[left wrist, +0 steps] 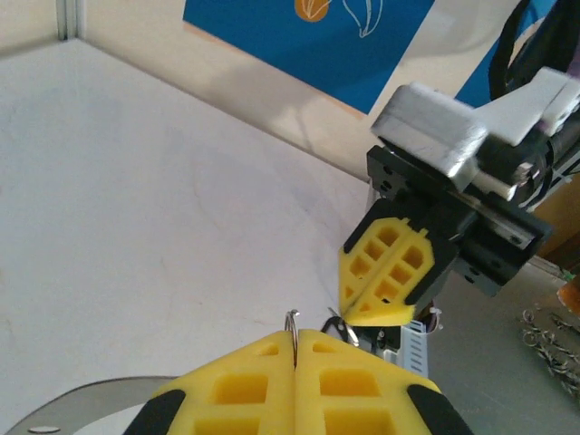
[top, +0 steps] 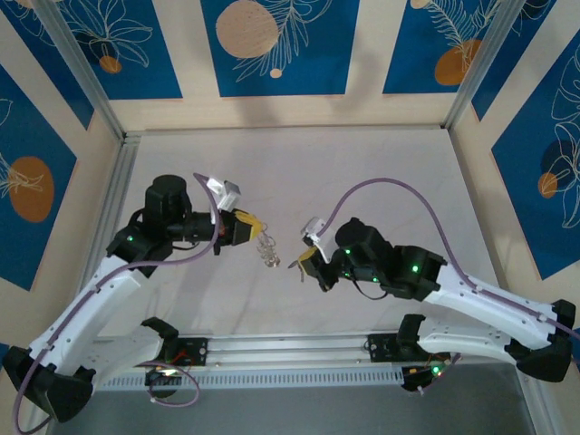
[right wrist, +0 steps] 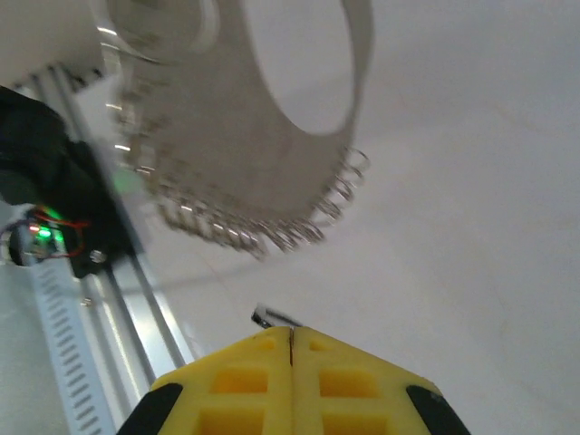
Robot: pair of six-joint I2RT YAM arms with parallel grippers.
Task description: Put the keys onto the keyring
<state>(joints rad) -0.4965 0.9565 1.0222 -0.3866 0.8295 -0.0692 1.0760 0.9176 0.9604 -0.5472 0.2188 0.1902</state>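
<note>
Keys (right wrist: 272, 317): tiny dark bit poking from right gripper (right wrist: 292, 333) tips, bottom center of right wrist view. Jaws fully closed and apparently pinching it. Just beyond, upper left of that frame, keyring (right wrist: 240, 177) hangs blurred above table (right wrist: 471, 227), silvery fringe (right wrist: 299, 231) along its lower rim. Left gripper (left wrist: 296, 337) is clamped on the keyring's thin wire, bottom center of left wrist view. Risks: very little key shows past the pads, so it may twist or drop on contact. The keyring dangles and could swing, and the fringe may snag.
</note>
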